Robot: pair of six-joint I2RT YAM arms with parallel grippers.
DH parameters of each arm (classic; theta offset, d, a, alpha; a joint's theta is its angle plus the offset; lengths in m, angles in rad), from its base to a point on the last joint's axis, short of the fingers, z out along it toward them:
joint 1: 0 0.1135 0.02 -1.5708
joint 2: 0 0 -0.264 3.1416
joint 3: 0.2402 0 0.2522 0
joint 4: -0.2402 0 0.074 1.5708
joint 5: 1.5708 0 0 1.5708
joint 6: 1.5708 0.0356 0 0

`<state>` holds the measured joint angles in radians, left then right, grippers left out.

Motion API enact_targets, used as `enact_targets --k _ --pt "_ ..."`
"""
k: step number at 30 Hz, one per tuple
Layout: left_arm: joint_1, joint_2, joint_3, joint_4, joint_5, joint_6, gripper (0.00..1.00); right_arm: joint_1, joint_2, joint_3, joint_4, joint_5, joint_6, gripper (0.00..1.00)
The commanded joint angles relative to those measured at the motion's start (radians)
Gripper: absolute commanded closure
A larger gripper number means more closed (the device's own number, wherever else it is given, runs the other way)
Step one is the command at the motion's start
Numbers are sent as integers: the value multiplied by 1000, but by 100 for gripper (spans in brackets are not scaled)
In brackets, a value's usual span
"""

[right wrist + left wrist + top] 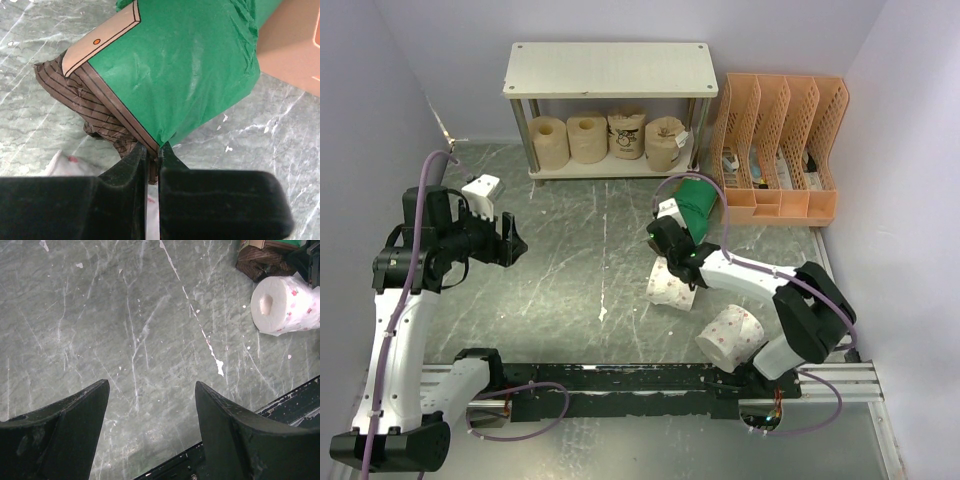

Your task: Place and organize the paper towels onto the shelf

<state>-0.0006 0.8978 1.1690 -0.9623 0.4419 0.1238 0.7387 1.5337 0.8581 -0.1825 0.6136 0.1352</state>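
The shelf (607,68) stands at the back, with four tan paper towel rolls (588,137) on its lower board. My right gripper (152,151) is shut on the wrapper edge of a green-wrapped roll with a brown top (185,65), resting on the table left of the orange organizer; the roll also shows in the top view (698,203). Two white pink-dotted rolls lie on the table, one under my right arm (672,287) and one near its base (730,335). My left gripper (151,390) is open and empty over bare table at the left (510,240).
An orange perforated file organizer (782,150) stands at the back right beside the shelf. A black rail (650,378) runs along the near table edge. White walls close in both sides. In the left wrist view a pink-dotted roll (286,302) lies at top right.
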Motion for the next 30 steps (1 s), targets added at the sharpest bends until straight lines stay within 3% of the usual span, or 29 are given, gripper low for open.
enact_targets --k 1,14,21,30 --pt "11 7 3 13 8 7 20 -7 10 -25 12 -63 -11 100" --pt "11 41 -17 34 -3 2 21 -9 -332 -68 58 -217 150 100" --pt "11 47 -17 35 -4 1 20 -8 -314 -24 23 -272 195 100" --pt "11 40 -19 35 -11 -1 20 -75 -338 -172 352 -538 541 100"
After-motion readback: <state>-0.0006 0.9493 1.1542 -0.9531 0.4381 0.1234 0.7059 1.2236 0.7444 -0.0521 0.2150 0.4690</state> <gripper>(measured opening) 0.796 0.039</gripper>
